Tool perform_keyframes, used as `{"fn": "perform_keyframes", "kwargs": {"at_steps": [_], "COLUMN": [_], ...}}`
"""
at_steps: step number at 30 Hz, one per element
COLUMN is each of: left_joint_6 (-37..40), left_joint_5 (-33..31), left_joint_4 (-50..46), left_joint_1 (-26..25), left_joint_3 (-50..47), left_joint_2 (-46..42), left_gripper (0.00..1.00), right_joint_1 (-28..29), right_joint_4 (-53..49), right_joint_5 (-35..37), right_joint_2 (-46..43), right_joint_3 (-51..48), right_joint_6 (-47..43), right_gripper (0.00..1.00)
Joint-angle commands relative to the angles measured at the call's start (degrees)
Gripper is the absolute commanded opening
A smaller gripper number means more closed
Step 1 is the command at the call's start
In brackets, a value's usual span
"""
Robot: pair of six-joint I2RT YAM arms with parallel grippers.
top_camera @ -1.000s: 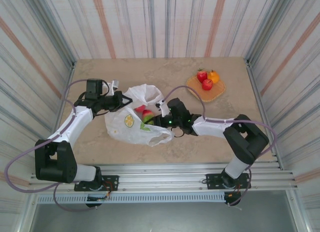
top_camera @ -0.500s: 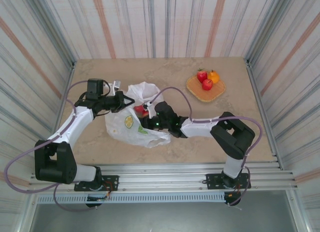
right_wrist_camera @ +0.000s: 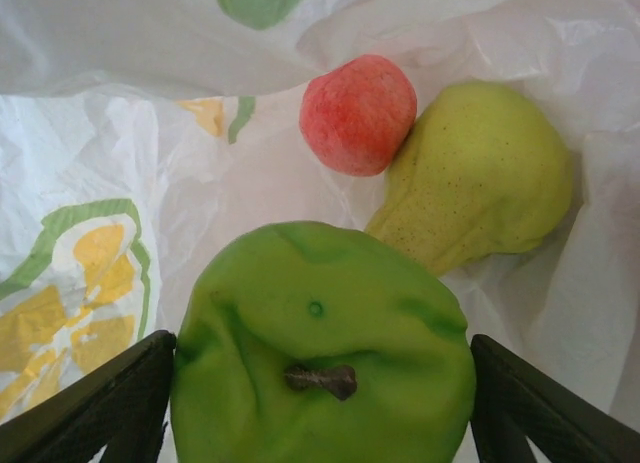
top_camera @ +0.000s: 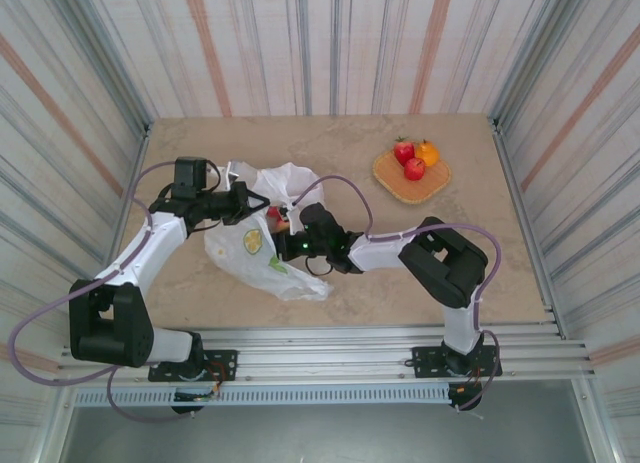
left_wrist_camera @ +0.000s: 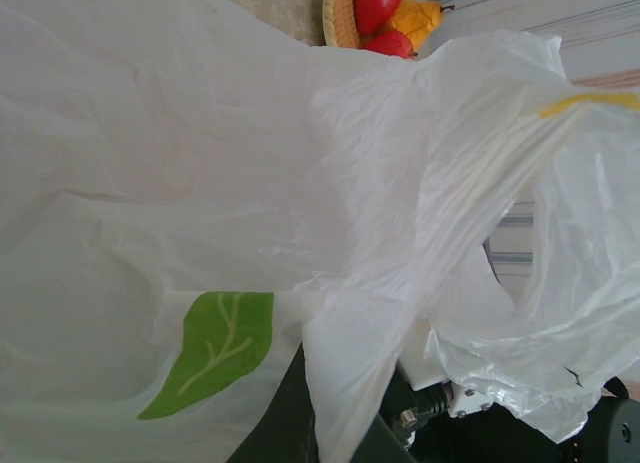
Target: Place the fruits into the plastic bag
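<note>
Striped walls close in a beige, stone-patterned table (top_camera: pixel 400 283). Your plastic bag (top_camera: pixel 250 268) lies crumpled left of centre on it, with its mouth facing the right arm.

Your right arm folds sharply at the elbow above its base and runs its forearm low and leftward, putting the right gripper (top_camera: pixel 287 245) into the bag's mouth. In the right wrist view its black fingers (right_wrist_camera: pixel 100 408) are spread wide and press on both sides of a green apple (right_wrist_camera: pixel 320 313), stem toward the camera. The apple is inside the bag. Just beyond it a peach (right_wrist_camera: pixel 358 113) lies touching a yellow-green pear-shaped fruit (right_wrist_camera: pixel 480 178) on the white film.

Your left arm reaches up from its base, bends at the elbow and points its wrist rightward. The left gripper (top_camera: pixel 238 201) is at the bag's raised left rim. Bag film drapes across the left wrist view, so you cannot tell how far those jaws stand apart.

A woven tray (top_camera: pixel 385 178) sits well apart at the far right, carrying two red fruits (top_camera: pixel 414 169) and an orange (top_camera: pixel 427 153).
</note>
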Motion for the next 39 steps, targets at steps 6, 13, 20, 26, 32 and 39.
{"fn": "perform_keyframes", "kwargs": {"at_steps": [6, 13, 20, 26, 32, 39], "left_joint_6": [-0.17, 0.26, 0.54, 0.47, 0.20, -0.04], "left_joint_5": [1.37, 0.57, -0.33, -0.60, -0.48, -0.34], "left_joint_4": [-0.30, -0.72, -0.91, -0.66, -0.56, -0.40], "left_joint_1": [0.52, 0.78, 1.01, 1.22, 1.29, 1.31], "left_joint_3": [1.03, 0.97, 0.95, 0.74, 0.76, 0.75], "left_joint_2": [-1.14, -0.89, -0.90, -0.81, -0.55, -0.27], "left_gripper": [0.00, 0.00, 0.00, 0.00, 0.00, 0.00], "right_joint_1": [0.37, -0.13, -0.50, -0.89, -4.21, -8.13], "right_joint_4": [-2.50, -6.30, -20.57, -27.56, -33.43, -26.38], "right_joint_5": [1.24, 3.14, 12.20, 24.40, 32.72, 17.88], "right_joint_2": [-5.00, -11.19, -22.11, -31.66, -36.20, -27.21], "right_joint_3": [-2.63, -6.27, -10.26, -15.20, -18.77, -17.95], "right_joint_6": [-1.65, -3.88, -9.58, -9.29, -1.24, 0.35], "right_gripper": [0.88, 0.91, 0.91, 0.91, 0.90, 0.87]}}
